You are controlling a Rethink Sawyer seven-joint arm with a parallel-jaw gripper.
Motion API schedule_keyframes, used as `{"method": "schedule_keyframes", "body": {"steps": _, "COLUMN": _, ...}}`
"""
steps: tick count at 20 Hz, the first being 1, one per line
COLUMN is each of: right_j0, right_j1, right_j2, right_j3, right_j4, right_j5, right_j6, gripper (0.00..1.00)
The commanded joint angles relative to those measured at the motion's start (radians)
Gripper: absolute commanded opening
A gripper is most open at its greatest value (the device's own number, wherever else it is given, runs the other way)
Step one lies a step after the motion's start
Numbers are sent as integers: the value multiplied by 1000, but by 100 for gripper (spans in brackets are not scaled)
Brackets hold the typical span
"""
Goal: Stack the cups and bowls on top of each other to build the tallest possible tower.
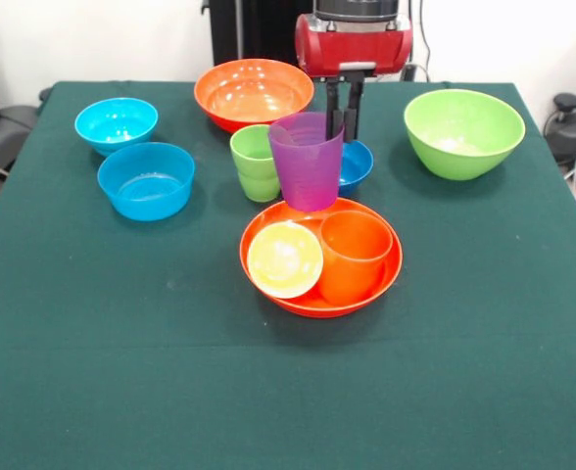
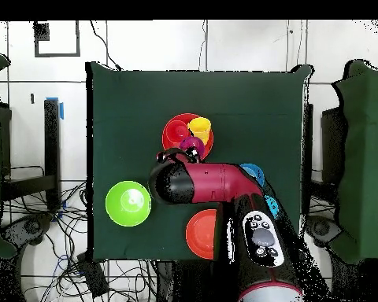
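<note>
Dark green cloth covers the table point(image 1: 92, 372), which fills most of the front view; a white wall and black equipment sit along the top edge. Centre of frame: an orange bowl point(image 1: 312, 299) holding two cups, a yellow cup point(image 1: 284, 258) tipped on its side w/ its mouth facing the camera on the left, and an orange cup point(image 1: 355, 255) upright on the right. A purple cup point(image 1: 308, 160) is at the bowl's far rim, slightly tilted, w/ the black end effector point(image 1: 344, 110) coming down at its upper right edge. The fingers point(image 1: 353, 106) sit close together at the rim and appear to pinch the purple cup's wall, one inside, one outside. A green cup point(image 1: 255, 163) stands upright just left of the purple cup; a small dark blue bowl point(image 1: 357, 164) peeks out just right of it. Upper centre: a second large orange bowl point(image 1: 253, 92). Upper right: a lime green bowl point(image 1: 463, 132), well apart from the rest. Upper left: two light blue bowls point(image 1: 117, 122), one nearer the camera point(image 1: 146, 180), close together. In the overhead view, the red arm point(image 2: 216, 182) reaches up from the bottom of the frame and covers much of the table's centre; the orange bowl w/ yellow and purple cups shows just above its tip.
</note>
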Motion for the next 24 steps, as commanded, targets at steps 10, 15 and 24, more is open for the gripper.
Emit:
{"method": "schedule_keyframes", "body": {"steps": 10, "right_j0": -62, "right_j1": 107, "right_j2": 120, "right_j3": -14, "right_j4": -22, "right_j5": -68, "right_j6": 87, "gripper": 0}}
{"method": "schedule_keyframes", "body": {"steps": 15, "right_j0": -63, "right_j1": 113, "right_j2": 126, "right_j3": -18, "right_j4": -22, "right_j5": -77, "right_j6": 87, "gripper": 0}}
{"method": "schedule_keyframes", "body": {"steps": 24, "right_j0": -61, "right_j1": 121, "right_j2": 138, "right_j3": -7, "right_j4": -32, "right_j5": -128, "right_j6": 104, "gripper": 0}}
